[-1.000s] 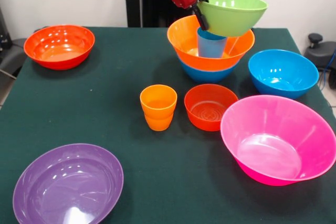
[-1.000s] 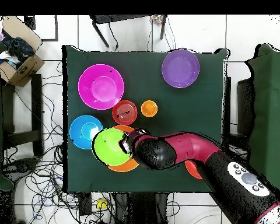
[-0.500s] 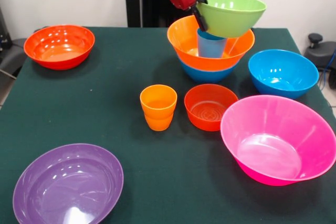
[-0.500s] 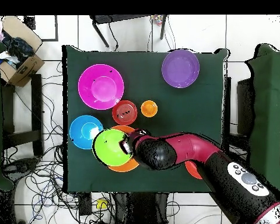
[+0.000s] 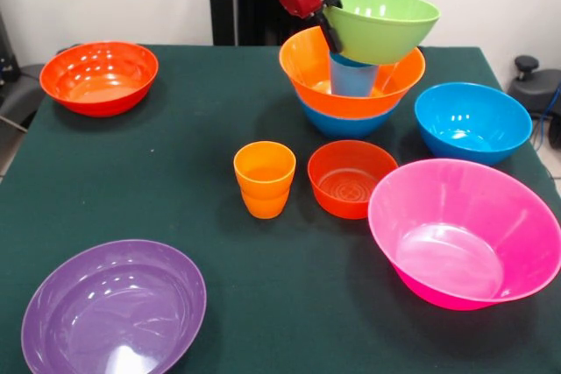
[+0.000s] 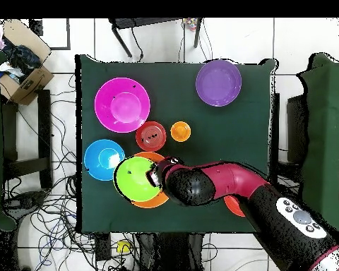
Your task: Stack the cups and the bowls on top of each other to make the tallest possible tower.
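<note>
Claw [image 5: 331, 25] pinches the glossy lime bowl's [image 5: 386, 24] thin rim above the light blue cup [image 5: 353, 76].

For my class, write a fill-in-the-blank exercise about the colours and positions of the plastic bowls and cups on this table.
1. The gripper holds the rim of the glossy ____ plastic bowl.
2. The light blue plastic cup stands inside the large ____ plastic bowl.
3. That bowl is nested in a ____ plastic bowl.
4. The largest bowl on the green table is ____.

Missing words: lime green; orange; blue; pink
</note>
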Tool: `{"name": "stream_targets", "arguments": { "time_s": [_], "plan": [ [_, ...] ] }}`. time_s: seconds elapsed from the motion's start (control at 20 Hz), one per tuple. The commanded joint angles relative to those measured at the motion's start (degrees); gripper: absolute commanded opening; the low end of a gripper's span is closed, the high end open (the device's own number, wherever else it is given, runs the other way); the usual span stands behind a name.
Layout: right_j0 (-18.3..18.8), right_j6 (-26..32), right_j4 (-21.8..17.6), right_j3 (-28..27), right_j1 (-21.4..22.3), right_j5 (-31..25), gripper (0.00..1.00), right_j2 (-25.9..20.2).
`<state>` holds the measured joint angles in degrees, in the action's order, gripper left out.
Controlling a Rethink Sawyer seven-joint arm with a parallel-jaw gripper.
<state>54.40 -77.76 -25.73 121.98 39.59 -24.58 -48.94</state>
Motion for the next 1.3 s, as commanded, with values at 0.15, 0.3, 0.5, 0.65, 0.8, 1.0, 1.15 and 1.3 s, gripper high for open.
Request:
{"name": "stream_targets", "arguments": {
  "time_s": [0.15,0.3,0.5,0.65,0.8,1.0,1.15,1.3],
  "plan": [
    [-1.9,-0.8,-1.6,-2.2,-0.8,-6.1,0.0,3.3],
    [-1.8,-0.7,-1.5,-1.8,-0.6,-6.6,0.0,3.2],
    [-1.5,-0.6,-1.4,-1.4,-0.6,-7.1,0.0,3.4],
    [-1.4,-0.3,-2.0,-1.4,-0.8,-7.3,0.0,3.7],
    [-1.2,-0.4,-2.5,-1.1,-0.8,-7.3,0.0,4.2],
    [-1.2,-0.2,-3.8,-1.3,-1.4,-6.9,0.0,5.2],
    [-1.0,0.1,-4.1,-1.3,-1.6,-6.8,0.0,5.7],
    [-0.8,0.5,-4.3,-1.3,-1.8,-6.6,0.0,6.1]
  ]
}}
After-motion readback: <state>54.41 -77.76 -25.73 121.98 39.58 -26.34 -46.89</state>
